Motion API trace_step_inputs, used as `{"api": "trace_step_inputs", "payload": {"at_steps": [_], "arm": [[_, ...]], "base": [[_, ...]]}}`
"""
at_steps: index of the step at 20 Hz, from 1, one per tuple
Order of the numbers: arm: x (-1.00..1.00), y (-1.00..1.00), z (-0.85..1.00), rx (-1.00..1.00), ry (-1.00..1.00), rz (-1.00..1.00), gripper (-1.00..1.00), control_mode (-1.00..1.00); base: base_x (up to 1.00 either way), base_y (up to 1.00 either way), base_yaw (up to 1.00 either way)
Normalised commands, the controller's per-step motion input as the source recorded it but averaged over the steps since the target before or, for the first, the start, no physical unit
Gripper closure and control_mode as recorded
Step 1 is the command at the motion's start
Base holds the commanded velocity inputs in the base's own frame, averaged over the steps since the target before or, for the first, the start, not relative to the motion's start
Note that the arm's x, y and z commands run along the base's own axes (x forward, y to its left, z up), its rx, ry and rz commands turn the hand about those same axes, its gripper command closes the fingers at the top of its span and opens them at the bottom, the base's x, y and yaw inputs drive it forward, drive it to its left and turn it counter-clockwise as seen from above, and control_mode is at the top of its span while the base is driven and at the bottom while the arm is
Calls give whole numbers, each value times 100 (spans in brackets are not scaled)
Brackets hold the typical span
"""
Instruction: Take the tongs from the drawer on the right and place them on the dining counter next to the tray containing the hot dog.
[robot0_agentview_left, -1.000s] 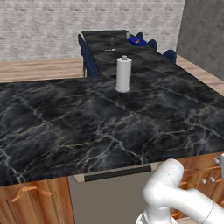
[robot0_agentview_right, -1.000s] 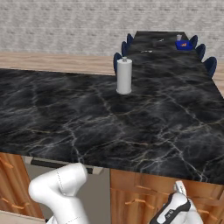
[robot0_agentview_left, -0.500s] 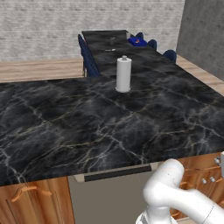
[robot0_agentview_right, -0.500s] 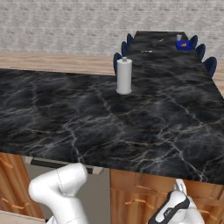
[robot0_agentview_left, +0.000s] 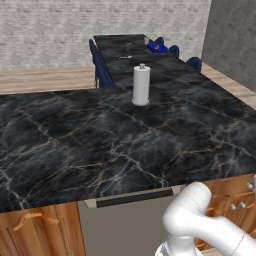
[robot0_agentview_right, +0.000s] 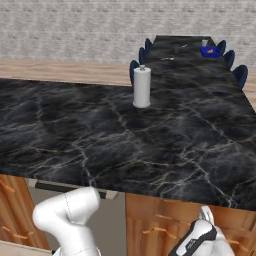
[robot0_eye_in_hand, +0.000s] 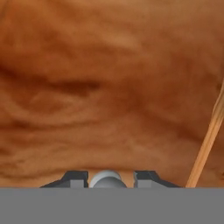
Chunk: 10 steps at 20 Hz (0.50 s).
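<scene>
The pincer (robot0_eye_in_hand: 111, 178) is pressed right up against an orange-brown wooden face, the drawer (robot0_eye_in_hand: 109, 87) front as far as I can tell, and between its two dark fingertips (robot0_eye_in_hand: 74, 178) sits a pale rounded piece that looks like the round knob. The tips stand narrowly apart with that knob between them; they seem to close on it, though the contact itself is too tight to the bottom edge to be sure. A slim orange strip (robot0_eye_in_hand: 208, 140) slants up the right side of the hand view.

From behind, the white arm (robot0_agentview_right: 67, 217) bends down below the front edge of the broad black marble worktop (robot0_agentview_left: 125, 140), its hand (robot0_agentview_right: 197, 240) low against the wooden cabinet fronts (robot0_agentview_right: 165, 220) under the right front corner. A white paper-towel roll (robot0_agentview_left: 141, 85) stands upright near the far edge of that worktop.

Beyond it runs the dining counter (robot0_agentview_right: 185, 55), long and narrow, with dark blue chairs (robot0_agentview_right: 241, 75) along its sides. Toward its far right corner lies the small blue tray (robot0_agentview_right: 210, 50) with the tiny orange hot dog (robot0_agentview_right: 211, 49) on it. The tongs I cannot make out; the drawer front hides whatever is behind it
</scene>
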Motion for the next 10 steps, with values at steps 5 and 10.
{"api": "trace_step_inputs", "payload": {"at_steps": [5,10], "arm": [[-37,0,0,0,7,0,100,-100],[-47,0,0,0,6,0,100,-100]], "base": [[0,0,0],[0,0,0]]}}
